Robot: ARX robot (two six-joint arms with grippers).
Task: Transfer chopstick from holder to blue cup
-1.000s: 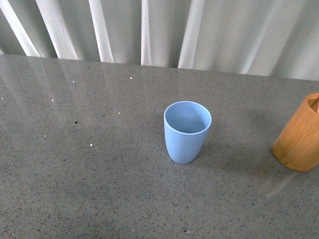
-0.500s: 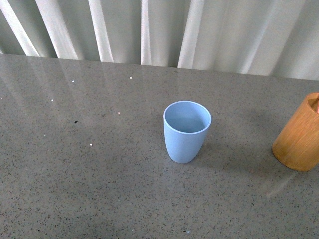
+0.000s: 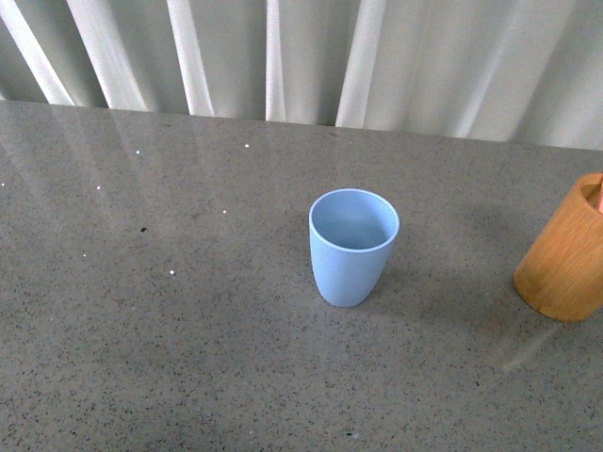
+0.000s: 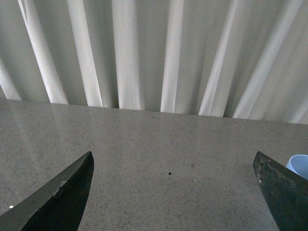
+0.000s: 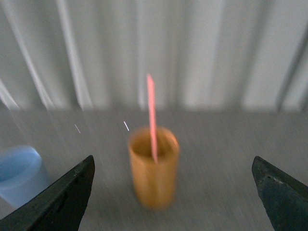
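Note:
The light blue cup (image 3: 353, 247) stands upright and empty in the middle of the grey table. The orange-brown holder (image 3: 568, 254) stands at the right edge of the front view, partly cut off. In the blurred right wrist view the holder (image 5: 153, 166) stands ahead with one pinkish-orange chopstick (image 5: 152, 115) upright in it, and the blue cup (image 5: 19, 174) is beside it. My right gripper (image 5: 173, 166) is open and empty, short of the holder. My left gripper (image 4: 173, 166) is open and empty over bare table, with the cup's rim (image 4: 299, 165) just past one finger. Neither arm shows in the front view.
A white pleated curtain (image 3: 301, 56) hangs behind the table's far edge. The grey speckled tabletop (image 3: 170, 330) stretches left of the cup with only small specks on it.
The front view has shifted very slightly; the cup and holder stand where they were. The right wrist view is motion-blurred.

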